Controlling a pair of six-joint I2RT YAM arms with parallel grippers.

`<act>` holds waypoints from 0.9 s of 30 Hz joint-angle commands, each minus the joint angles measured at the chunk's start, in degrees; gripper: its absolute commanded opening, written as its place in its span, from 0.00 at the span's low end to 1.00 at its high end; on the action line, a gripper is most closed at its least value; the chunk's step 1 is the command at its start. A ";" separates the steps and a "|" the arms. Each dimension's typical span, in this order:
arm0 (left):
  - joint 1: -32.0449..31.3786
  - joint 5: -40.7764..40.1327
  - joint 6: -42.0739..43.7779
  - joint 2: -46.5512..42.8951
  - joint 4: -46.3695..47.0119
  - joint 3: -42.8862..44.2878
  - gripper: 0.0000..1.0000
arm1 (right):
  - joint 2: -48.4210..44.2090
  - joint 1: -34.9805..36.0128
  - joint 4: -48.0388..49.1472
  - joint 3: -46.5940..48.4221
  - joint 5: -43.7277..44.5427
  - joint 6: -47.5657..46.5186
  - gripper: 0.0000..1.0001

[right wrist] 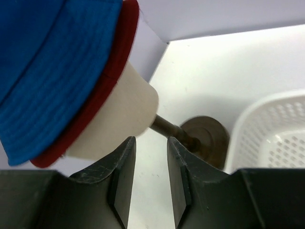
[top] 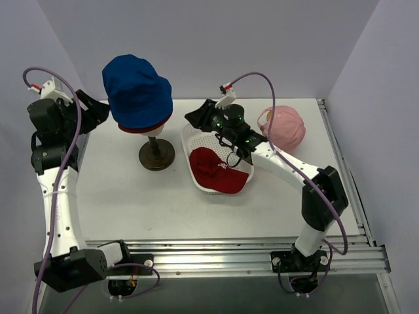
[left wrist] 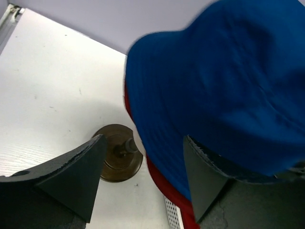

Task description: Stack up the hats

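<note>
A white table is set inside a small booth. It is closed in by plain pale lavender walls on three sides: a back wall, a left wall and a right wall. The table top is matte, and a few small dark specks are seen on it from the left wrist view. A pair of silver metal rails is fixed along the near edge, and another rail is run along the right edge. Below the near rails a dark grey strip of floor is seen. The scene is evenly lit from above, and only soft shadows are cast on the table.
</note>
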 commanded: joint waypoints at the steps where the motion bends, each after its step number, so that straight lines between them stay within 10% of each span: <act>1: -4.54 -2.35 3.57 -5.10 -1.56 -2.36 0.76 | -8.19 -0.03 -4.17 -4.72 5.11 -7.93 0.29; 6: -14.47 -7.16 4.71 -11.17 -2.17 -6.32 0.96 | -16.82 2.51 -7.31 -12.37 10.73 -12.42 0.38; 18: -44.43 -24.22 5.15 -14.69 -4.99 -8.51 0.94 | -30.01 4.36 -28.32 -10.97 21.02 -15.50 0.67; 27: -59.13 -32.91 5.67 -14.43 2.04 -15.72 0.94 | -32.73 3.83 -35.13 -14.21 21.37 -19.37 0.70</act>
